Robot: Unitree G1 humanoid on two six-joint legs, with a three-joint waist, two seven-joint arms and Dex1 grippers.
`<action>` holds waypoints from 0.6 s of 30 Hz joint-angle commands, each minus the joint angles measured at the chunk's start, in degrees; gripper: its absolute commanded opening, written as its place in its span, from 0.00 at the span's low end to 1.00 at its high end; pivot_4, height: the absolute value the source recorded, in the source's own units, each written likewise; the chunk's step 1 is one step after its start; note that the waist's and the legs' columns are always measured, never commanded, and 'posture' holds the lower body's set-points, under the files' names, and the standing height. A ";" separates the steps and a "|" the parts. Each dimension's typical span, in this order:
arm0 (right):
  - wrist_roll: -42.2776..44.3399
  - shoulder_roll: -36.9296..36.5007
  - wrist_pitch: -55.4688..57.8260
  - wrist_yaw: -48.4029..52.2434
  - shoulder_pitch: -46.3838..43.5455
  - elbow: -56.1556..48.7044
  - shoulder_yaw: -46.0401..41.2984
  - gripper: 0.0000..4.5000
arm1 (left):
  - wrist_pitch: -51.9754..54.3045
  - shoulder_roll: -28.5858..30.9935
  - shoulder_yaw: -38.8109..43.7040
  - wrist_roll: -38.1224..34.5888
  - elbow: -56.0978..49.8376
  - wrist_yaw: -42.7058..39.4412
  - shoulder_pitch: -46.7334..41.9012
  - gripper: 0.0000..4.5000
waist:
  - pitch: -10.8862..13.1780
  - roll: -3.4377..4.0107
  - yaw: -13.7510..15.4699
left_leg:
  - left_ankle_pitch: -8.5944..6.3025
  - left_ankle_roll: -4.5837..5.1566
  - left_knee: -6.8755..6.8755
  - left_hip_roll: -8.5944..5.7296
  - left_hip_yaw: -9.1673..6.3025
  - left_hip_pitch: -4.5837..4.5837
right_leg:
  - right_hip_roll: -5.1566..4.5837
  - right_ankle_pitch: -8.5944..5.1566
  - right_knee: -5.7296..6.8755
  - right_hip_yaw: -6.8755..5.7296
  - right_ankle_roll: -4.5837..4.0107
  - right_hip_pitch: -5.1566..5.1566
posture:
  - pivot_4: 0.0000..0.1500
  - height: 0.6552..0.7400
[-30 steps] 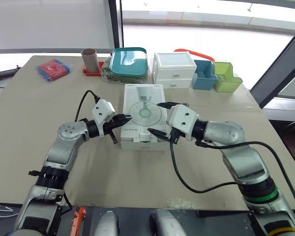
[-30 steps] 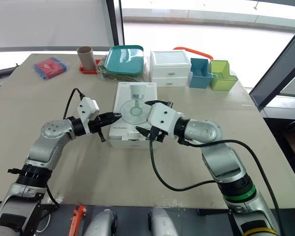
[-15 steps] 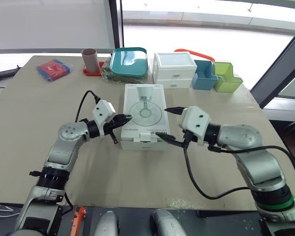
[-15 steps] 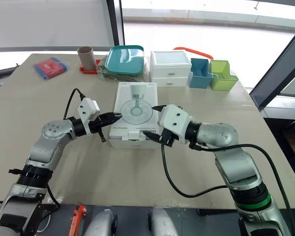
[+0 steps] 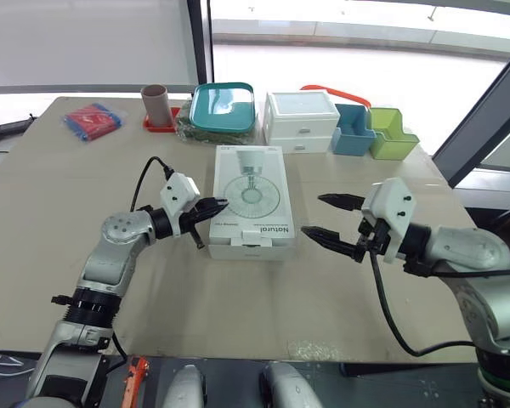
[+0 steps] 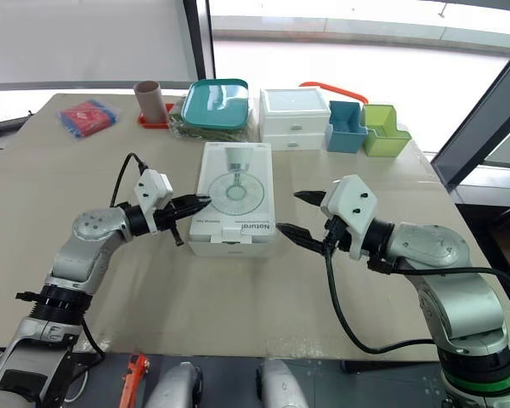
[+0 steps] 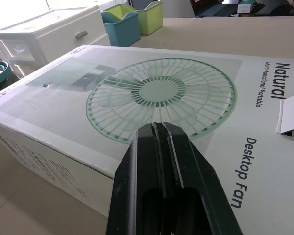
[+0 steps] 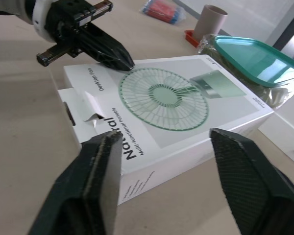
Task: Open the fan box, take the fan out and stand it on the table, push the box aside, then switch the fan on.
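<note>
Starting on the left, your left gripper has its fingers pressed together, with the tips at the left edge of the fan box's top face, seemingly touching it. The risk here is that a pin this close to the edge is light. If you pull on the far side, the box can pivot or slide on the tabletop instead of opening.

In the middle, the box lies flat with its printed face up and is not yet open. The tuck flap at its near end looks only partly lifted. Tugging it at an angle could tear the thin card or drag the whole box toward you. A push the other way could drive it into the white drawer unit just behind.

On the right, your right gripper has its fingers spread wide. It hovers off the box's right side, near the front corner but clear of it. The flap therefore sits to this gripper's left, at the box's near end, between the two grippers. Closing from here would catch only air or the box corner.
</note>
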 commanded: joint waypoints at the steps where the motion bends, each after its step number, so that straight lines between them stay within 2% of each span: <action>1: 0.45 -0.86 -1.02 -0.42 0.52 -1.61 -1.39 0.48 | 0.35 -0.09 -1.25 0.88 1.27 -0.69 0.67 0.00 | 0.00 0.00 0.03 | 0.00 0.00 0.00 0.00 0.00 0.00 | -0.01 -0.01 0.00 0.00 0.01 0.01 | 1.00 1.00; 9: -5.63 -1.36 -5.67 -1.15 5.51 -0.98 4.77 0.48 | -0.10 0.19 -1.16 1.09 2.43 -1.36 -0.25 0.00 | -0.01 0.01 0.03 | 0.00 0.00 0.00 -0.01 0.01 0.02 | -0.01 -0.02 -0.01 0.02 0.03 0.02 | 1.00 1.00; 18: -11.28 -0.24 -9.65 -2.48 3.59 4.19 9.62 0.48 | -0.29 0.08 -1.29 1.16 2.08 -1.30 0.00 0.00 | -0.01 0.01 0.05 | 0.00 0.00 0.02 -0.02 -0.01 0.03 | -0.01 -0.02 -0.01 0.01 0.03 0.04 | 1.00 1.00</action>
